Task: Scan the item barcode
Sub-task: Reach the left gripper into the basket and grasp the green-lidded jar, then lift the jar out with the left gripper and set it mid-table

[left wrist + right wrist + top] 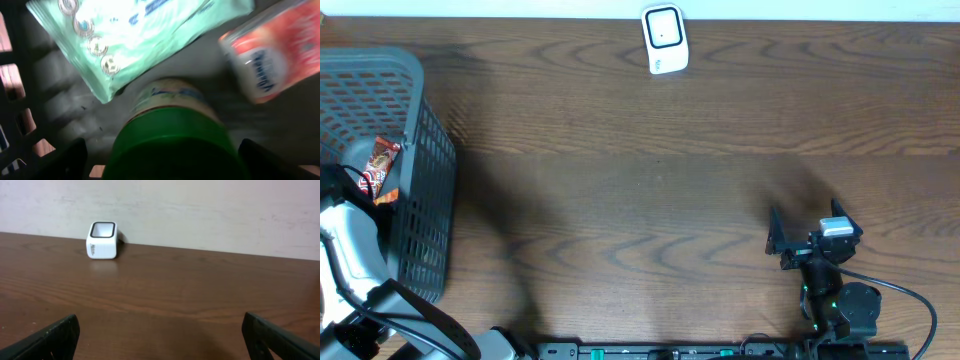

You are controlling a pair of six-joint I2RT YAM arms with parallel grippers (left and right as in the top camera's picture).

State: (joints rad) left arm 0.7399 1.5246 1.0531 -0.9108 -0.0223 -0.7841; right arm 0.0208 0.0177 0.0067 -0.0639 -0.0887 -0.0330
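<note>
Two grippers are showing on my feeds, both with jaws spread wide. The left gripper (167,165) is reaching down inside the grey basket (420,150) at the left end of the counter (620,200). Its fingers (67,160) are flanking a green-lidded jar (170,145), and I cannot tell whether they are touching it. A mint-green packet (135,35) and a red-and-white pack (272,50) are lying just beyond the jar. The right gripper (778,240) is held up at the near right, gripping nothing and facing the white scanner (665,40), which is standing at the far edge, well apart from the basket.
</note>
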